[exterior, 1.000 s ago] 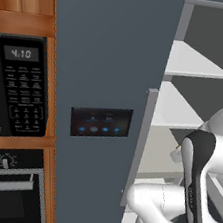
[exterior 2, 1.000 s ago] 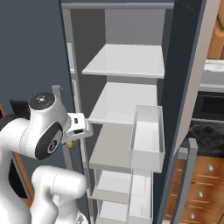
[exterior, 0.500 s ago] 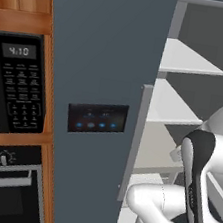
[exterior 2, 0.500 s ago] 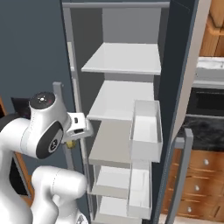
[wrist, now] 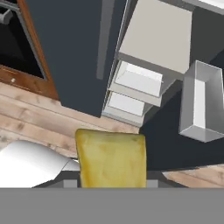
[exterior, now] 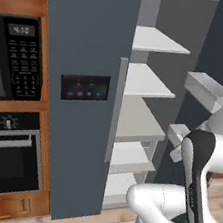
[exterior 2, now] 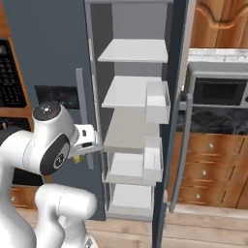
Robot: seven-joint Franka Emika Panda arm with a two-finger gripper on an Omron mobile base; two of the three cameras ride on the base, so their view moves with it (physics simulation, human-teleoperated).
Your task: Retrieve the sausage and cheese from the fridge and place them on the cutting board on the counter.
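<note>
The fridge [exterior: 86, 54] stands ahead of me, its right door swung open on white shelves [exterior 2: 133, 51]; the worktop [exterior 2: 213, 121] lies off to its right. My arm is folded low before the fridge, wrist bent down toward the wooden floor [wrist: 26, 120]. My hand [wrist: 111, 186] pinches the cheese [wrist: 111, 159], a yellow block standing upright between my fingers in the hand view.
</note>
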